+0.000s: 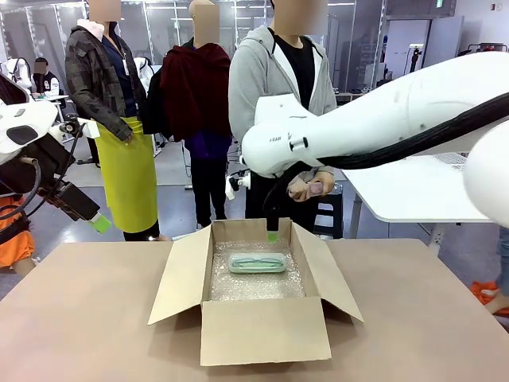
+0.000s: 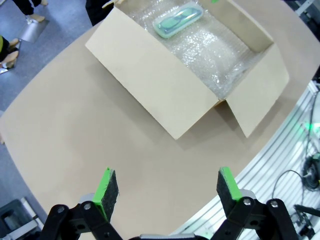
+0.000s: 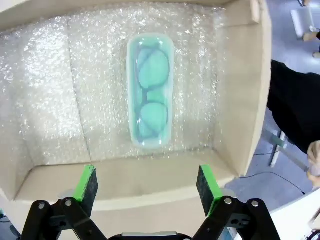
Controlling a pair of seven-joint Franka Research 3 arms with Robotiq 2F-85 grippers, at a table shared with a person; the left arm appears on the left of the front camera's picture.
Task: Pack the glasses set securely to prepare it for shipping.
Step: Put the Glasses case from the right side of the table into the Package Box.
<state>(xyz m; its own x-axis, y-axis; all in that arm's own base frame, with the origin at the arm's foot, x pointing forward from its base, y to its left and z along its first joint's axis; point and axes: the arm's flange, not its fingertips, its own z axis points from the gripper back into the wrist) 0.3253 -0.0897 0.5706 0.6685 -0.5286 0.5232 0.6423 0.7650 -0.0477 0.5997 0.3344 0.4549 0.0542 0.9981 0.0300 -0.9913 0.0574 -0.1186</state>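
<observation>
The mint-green case (image 1: 257,263) lay flat on the bubble wrap (image 1: 254,288) lining the open cardboard box (image 1: 265,333) at the centre of the front view, toward its far wall. The right fingers (image 3: 86,187) hung spread wide and empty above it. The left fingers (image 2: 107,192), equally wide and empty, hovered over the bare table (image 2: 100,135), well apart from the box. One case seemed packed. Any covering wrap and closing the flaps (image 1: 181,278) appeared left to do.

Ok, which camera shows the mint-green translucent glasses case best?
Right wrist view: the mint-green translucent glasses case lies large and centred, frames clear. Front view shows it small, foreshortened; left wrist view, small near the top edge.
</observation>
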